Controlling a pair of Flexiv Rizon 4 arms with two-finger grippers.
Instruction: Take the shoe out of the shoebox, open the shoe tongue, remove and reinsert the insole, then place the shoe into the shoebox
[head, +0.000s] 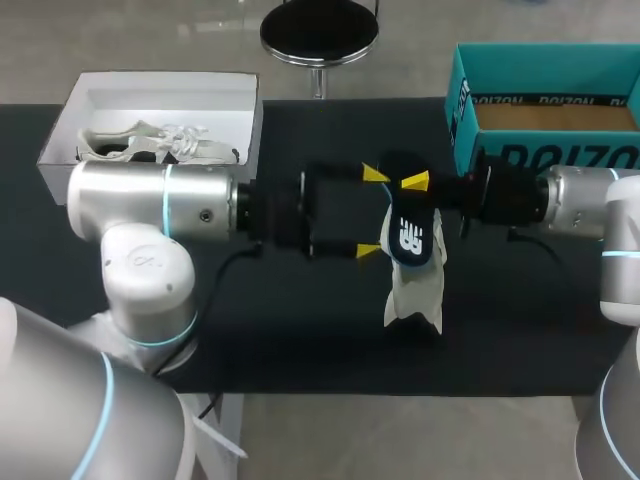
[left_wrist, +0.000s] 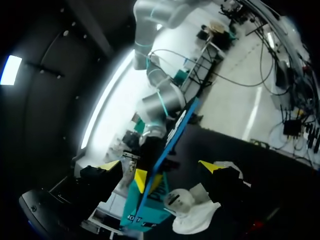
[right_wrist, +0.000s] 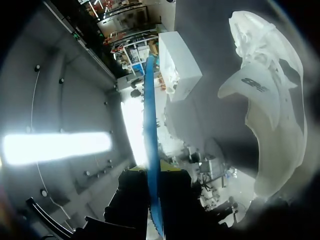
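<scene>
The right gripper (head: 413, 186) is clamped on a dark foam insole with a white logo (head: 410, 235) above the middle of the black table (head: 300, 330). The left gripper (head: 371, 211) stands beside the insole, jaws spread wide. The white mesh shoe (head: 415, 295) lies on the table under the insole. A white cardboard shoebox (head: 245, 105) at the table's far left corner holds a 2nd white shoe (head: 150, 140).

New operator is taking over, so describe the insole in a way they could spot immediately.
On the black table, look at the middle, between the white shoebox and the teal box. The insole is the flat piece clamped in the right end effector, beside the white shoe. Unlike the shoe, it is dark blue with a white logo.
</scene>
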